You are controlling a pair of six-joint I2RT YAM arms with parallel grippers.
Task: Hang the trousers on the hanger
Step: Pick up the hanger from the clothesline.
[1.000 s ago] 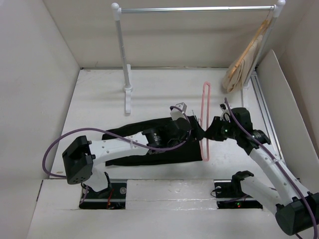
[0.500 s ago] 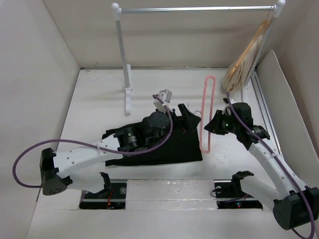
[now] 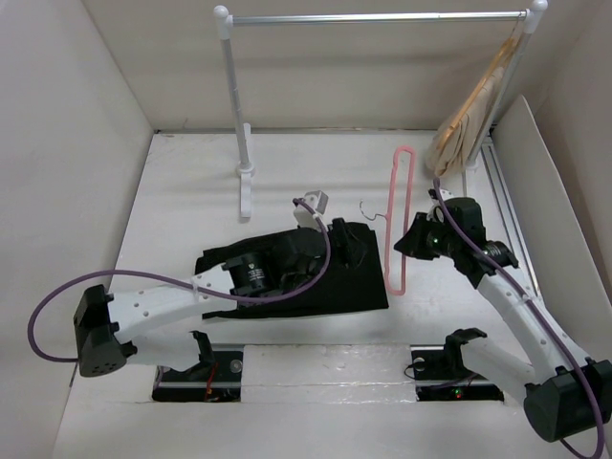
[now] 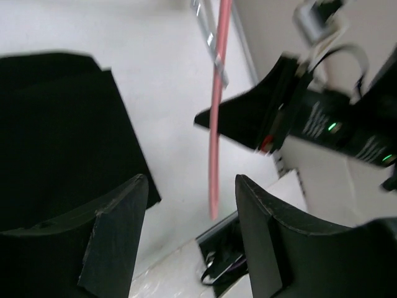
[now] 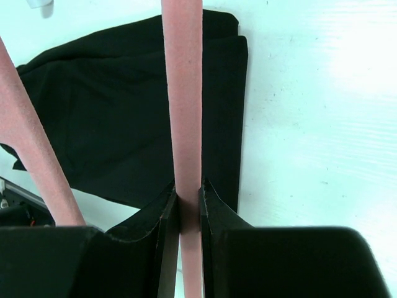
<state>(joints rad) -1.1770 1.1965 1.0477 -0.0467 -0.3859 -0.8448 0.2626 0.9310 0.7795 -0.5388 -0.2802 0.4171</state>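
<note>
Being pinched between the closed fingers of the right gripper (image 5: 188, 189), the hanger (image 5: 182, 93) is being held by one thin pink bar, with its loop running away ahead of the fingertips and back past the wrist. The left gripper (image 4: 189, 186) is being held open, with nothing between its fingers. The trousers (image 3: 325, 287) are lying flat on the table (image 3: 191, 191), below and beside the left gripper and beyond the hanger as seen from the right one.

The trousers are being judged soft and limp: they are likely to sag and slide, so a hold is being favoured on the folded edge nearest the hanger, with several layers pinched together. The hanger is being judged light and stiff but slim, so it may twist in so narrow a pinch.

Much of the cloth is being hidden under the left arm. The left wrist view is blurred. The drawstring cannot be made out, nor whether the hanger's near end is touching the table.
</note>
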